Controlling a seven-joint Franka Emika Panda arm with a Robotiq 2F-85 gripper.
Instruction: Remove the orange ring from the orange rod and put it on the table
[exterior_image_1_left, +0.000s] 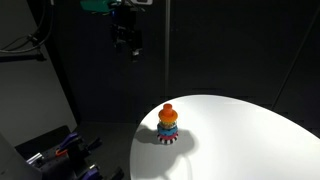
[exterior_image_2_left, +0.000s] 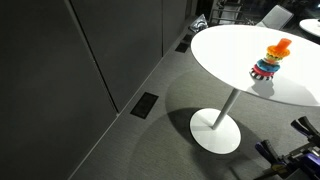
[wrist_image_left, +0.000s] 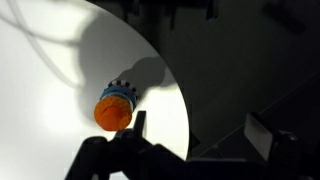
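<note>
Hanging high over the worktop (exterior_image_1_left: 250, 130) with the hand (exterior_image_1_left: 128, 46), well apart from the stacking toy (exterior_image_1_left: 168, 130) and gripping nothing; it's fully open in this gloom. Spot the orange ring (exterior_image_1_left: 168, 116) topmost on the orange rod (exterior_image_1_left: 168, 105), near the worktop's edge. Probably up there for a straight drop from above, with bare white beside the toy for the set-down.
</note>
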